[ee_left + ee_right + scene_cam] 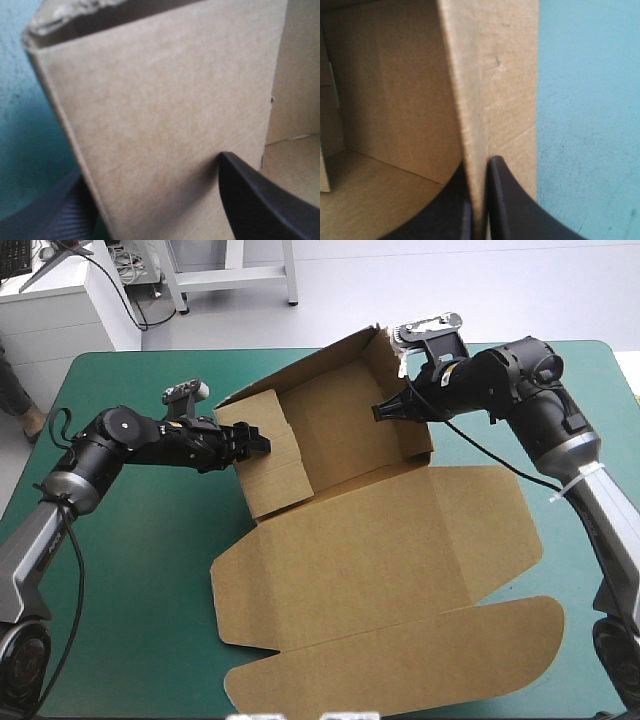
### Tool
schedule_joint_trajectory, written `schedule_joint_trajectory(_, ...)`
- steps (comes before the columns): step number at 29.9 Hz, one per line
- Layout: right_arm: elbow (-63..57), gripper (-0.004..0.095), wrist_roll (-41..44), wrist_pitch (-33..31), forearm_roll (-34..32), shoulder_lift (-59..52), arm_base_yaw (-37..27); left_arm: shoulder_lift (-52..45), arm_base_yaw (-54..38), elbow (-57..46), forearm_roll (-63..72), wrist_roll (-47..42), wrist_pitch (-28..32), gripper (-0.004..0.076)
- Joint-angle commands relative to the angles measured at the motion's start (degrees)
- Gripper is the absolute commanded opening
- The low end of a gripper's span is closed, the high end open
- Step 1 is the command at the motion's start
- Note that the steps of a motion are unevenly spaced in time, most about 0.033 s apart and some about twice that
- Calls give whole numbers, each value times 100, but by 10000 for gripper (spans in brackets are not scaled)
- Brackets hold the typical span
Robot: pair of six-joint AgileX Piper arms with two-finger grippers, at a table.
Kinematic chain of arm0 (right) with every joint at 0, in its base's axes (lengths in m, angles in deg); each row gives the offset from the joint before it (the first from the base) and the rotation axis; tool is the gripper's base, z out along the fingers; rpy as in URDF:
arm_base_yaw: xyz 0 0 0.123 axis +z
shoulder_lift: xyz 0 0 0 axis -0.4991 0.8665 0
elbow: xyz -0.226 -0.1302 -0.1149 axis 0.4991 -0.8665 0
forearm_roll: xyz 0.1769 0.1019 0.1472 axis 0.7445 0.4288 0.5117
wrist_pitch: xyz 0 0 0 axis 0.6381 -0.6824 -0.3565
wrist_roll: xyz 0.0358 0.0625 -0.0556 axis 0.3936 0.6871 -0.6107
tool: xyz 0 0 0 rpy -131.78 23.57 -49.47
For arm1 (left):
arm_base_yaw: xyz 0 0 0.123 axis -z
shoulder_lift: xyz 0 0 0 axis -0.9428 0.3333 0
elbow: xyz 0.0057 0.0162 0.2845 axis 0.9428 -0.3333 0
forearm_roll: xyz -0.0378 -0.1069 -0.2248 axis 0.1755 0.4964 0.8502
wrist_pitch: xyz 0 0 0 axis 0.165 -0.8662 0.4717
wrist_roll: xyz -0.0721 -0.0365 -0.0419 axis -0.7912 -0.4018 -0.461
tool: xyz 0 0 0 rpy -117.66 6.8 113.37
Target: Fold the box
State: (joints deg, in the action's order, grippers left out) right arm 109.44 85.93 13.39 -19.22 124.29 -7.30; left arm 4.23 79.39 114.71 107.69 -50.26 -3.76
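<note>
Box (345,440) mid-table, walls up, lid flat, both arms on the side walls

Brown box sits about the middle of the teal-green table (130,570), tray part toward the far edge. Far wall and both side walls are raised. The lid (400,550) lies flat on the cover, spread toward the near edge, with its rounded tuck flap nearest the robot.

Left jaws are apart, straddling the left side wall (262,455). One black finger (260,200) is inside the tray against the board, the other is outside it over the table. This wall is doubled over, and its hollow top edge shows in the left wrist view. Cannot tell if the outer finger touches the board.

Right jaws are clamped on the right side wall (415,435). The board is seen edge-on, pinched between the two fingers (505,200), which are all but together, one on the tray side and one on the outer side.
</note>
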Motion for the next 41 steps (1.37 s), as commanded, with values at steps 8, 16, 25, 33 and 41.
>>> schedule_joint_trajectory(8, 199, -13, -86, 543, 1045, -292, 83, 106, 82, 180, 1878, 1124, -146, 83)
schedule_joint_trajectory(16, 199, -13, -86, 565, 924, -292, 83, 71, 82, 180, 1849, 1315, -238, -8)
schedule_joint_trajectory(25, 199, -13, 570, 393, 68, -269, 83, -176, 222, 324, 650, 442, 194, -9)
schedule_joint_trajectory(33, 199, -13, 847, 33, -188, 132, 83, -167, 1148, 1358, -3009, -1951, 94, -9)
schedule_joint_trajectory(41, 199, -13, 860, -131, 67, 939, 45, 274, 1273, 1970, -3918, -2457, -757, -8)
